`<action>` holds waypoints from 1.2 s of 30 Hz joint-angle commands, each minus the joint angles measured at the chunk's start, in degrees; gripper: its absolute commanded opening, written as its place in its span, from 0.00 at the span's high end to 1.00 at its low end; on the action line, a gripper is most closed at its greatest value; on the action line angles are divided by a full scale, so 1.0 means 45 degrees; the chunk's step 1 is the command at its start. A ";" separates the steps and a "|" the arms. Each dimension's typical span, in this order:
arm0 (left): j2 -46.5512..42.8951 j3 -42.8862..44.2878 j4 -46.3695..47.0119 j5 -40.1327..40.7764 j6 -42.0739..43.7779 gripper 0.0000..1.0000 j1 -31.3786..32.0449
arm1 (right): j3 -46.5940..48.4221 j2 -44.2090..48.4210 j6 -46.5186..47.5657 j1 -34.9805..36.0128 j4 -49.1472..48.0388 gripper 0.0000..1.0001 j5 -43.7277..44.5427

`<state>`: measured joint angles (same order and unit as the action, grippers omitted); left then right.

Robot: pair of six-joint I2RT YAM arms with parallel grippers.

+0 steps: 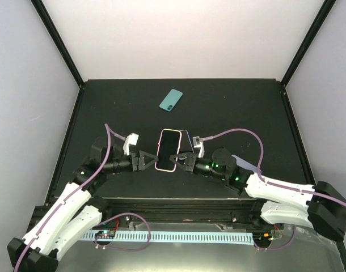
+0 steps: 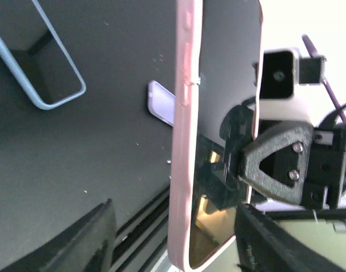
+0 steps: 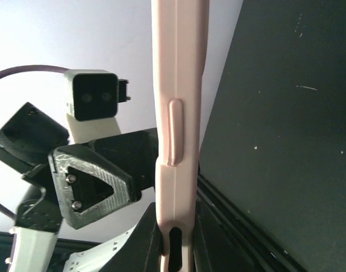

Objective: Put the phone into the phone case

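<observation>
The phone (image 1: 171, 100) lies flat on the black table (image 1: 230, 113), back side up, toward the middle of the far edge and well apart from both arms. Nothing touches it.

The phone case (image 2: 160, 102) lies flat on the table too. In the left wrist view only one pale lavender corner of it shows, the rest being hidden behind a pink-rimmed phone (image 1: 168, 148). From above, a pale sliver shows beside the right forearm, toward the near right part of the table. The case and the phone are far apart.

The two arms meet over the middle of the table's near half, with the pink-rimmed phone between them, its black screen facing up to the top camera. The right gripper (image 1: 183, 160) is clenched on that phone's right side; its own camera shows a dark finger pressed to each face of the pink edge, below the long side button. The left gripper (image 1: 149, 161) comes in from the opposite side with its fingers spread. In its own view the pink edge stands between them with a gap on each side, so it grasps nothing.

A light blue-rimmed case (image 2: 48, 105) lies flat on the table just beyond the pink-rimmed phone, on its right.
</observation>
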<state>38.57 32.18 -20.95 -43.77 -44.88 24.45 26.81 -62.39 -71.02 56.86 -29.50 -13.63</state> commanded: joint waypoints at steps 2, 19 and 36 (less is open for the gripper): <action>-0.0660 0.1482 -0.3009 0.3160 0.1533 0.28 -0.0045 | 0.0926 -0.0274 0.0916 -0.0026 -0.0089 0.93 0.0274; -0.2252 0.2179 -0.5359 0.7303 0.3050 0.01 -0.0059 | 0.4230 -0.6125 0.3094 -0.0933 0.1896 0.91 -0.2610; -0.2465 0.1797 -0.4846 0.6927 0.3094 0.01 -0.0071 | 0.7687 -1.0685 0.3968 -0.2071 0.3315 0.89 -0.4037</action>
<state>27.62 40.12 -43.66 -12.40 -31.66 24.38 58.61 -108.90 -54.00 48.36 -12.58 -29.10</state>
